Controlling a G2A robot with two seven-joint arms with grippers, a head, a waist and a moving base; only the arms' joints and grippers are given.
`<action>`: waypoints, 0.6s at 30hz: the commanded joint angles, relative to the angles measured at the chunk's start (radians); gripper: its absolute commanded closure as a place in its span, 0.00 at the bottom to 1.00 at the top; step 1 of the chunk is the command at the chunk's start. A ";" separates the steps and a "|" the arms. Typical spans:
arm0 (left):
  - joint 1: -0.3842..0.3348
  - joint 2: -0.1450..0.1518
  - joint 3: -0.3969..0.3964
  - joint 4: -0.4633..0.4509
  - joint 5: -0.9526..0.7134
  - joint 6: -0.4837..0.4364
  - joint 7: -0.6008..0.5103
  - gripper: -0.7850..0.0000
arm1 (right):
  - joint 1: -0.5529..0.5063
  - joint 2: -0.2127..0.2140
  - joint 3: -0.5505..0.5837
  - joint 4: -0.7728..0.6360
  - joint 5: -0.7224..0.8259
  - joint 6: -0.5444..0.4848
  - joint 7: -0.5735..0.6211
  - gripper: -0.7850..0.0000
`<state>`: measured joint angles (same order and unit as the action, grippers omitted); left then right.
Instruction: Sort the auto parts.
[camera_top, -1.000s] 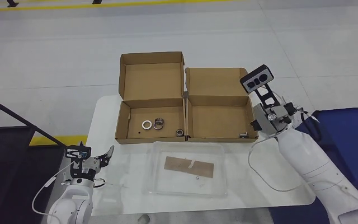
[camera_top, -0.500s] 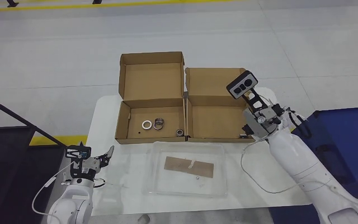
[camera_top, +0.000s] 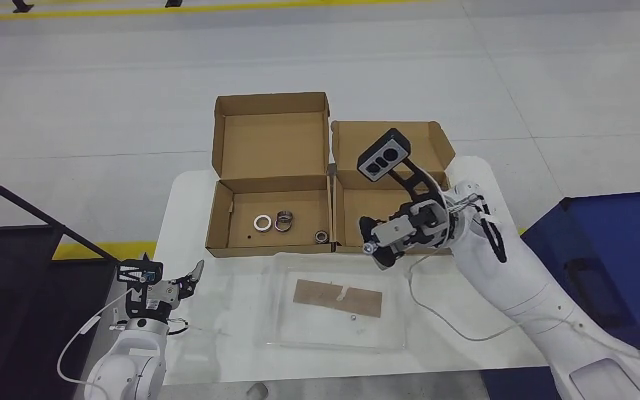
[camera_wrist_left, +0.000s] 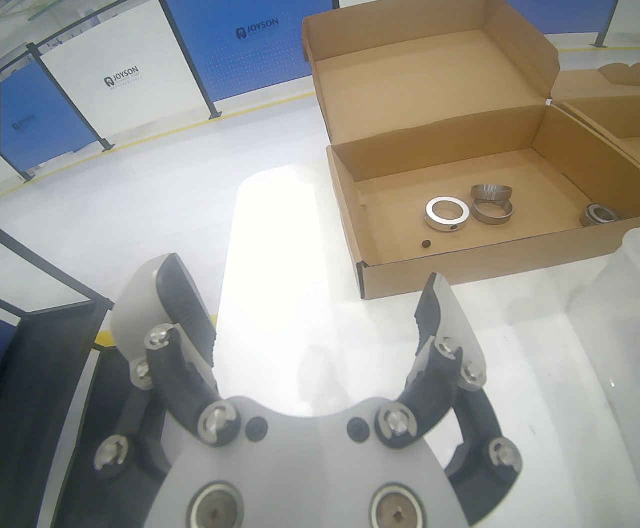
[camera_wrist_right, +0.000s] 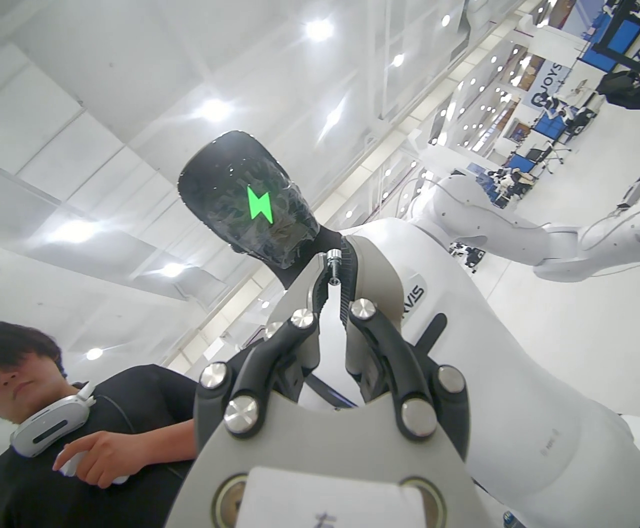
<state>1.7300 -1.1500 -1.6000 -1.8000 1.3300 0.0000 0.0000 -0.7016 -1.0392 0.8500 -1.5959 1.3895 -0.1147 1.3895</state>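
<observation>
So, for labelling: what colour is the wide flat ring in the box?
Shiny silver ring, best in the left wrist view.

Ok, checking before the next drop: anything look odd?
Only the right arm's jaws: shut on a small silver threaded bolt, they point up at the ceiling rather than down at the white table.

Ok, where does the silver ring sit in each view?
Top view: silver ring on the floor of the left-hand cardboard box, beside the dark rings.
Left wrist view: ring mid-floor of that box, beyond the open left gripper.
Right wrist view: right gripper, shut on a small screw, aims at the ceiling.
Shared landmark: that cardboard box.
</observation>
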 joint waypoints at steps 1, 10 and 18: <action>0.000 0.000 0.000 0.000 0.000 0.000 0.000 0.00 | 0.000 0.000 0.001 0.001 0.002 0.000 0.001 1.00; 0.000 0.000 0.000 0.000 0.000 0.000 0.000 0.00 | 0.003 -0.001 0.004 -0.021 -0.038 -0.022 -0.009 1.00; 0.000 0.000 0.000 0.000 0.000 0.000 0.000 0.00 | 0.078 -0.045 -0.029 -0.080 -0.427 -0.392 -0.076 1.00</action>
<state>1.7300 -1.1500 -1.6000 -1.8000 1.3300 0.0000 0.0000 -0.6360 -1.0802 0.8232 -1.6758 1.0195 -0.4721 1.3237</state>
